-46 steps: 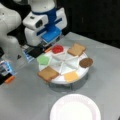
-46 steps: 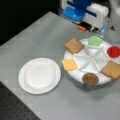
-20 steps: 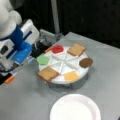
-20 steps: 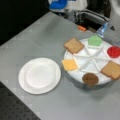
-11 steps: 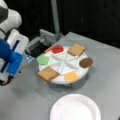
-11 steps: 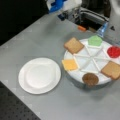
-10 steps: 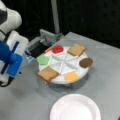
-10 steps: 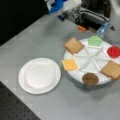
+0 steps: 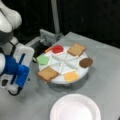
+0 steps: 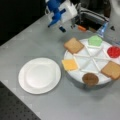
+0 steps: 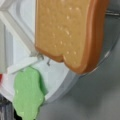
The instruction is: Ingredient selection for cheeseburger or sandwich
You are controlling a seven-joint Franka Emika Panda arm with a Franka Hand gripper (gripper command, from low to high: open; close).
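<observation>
With the gripper (image 10: 61, 26) held off the tray (image 10: 83, 58) beside the bread slice (image 10: 73, 45), jaws fully open, a centred, level approach to that slice is advised.

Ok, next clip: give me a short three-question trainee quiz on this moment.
1. True or false: the white paper plate holds a bread slice.
2. How many compartments of the divided tray hold bread?
3. Which piece lies nearest the claw: A) patty, B) bread slice, C) tomato?

Key: 1 false; 2 two, one beside the lettuce and one opposite; 3 B.
</observation>
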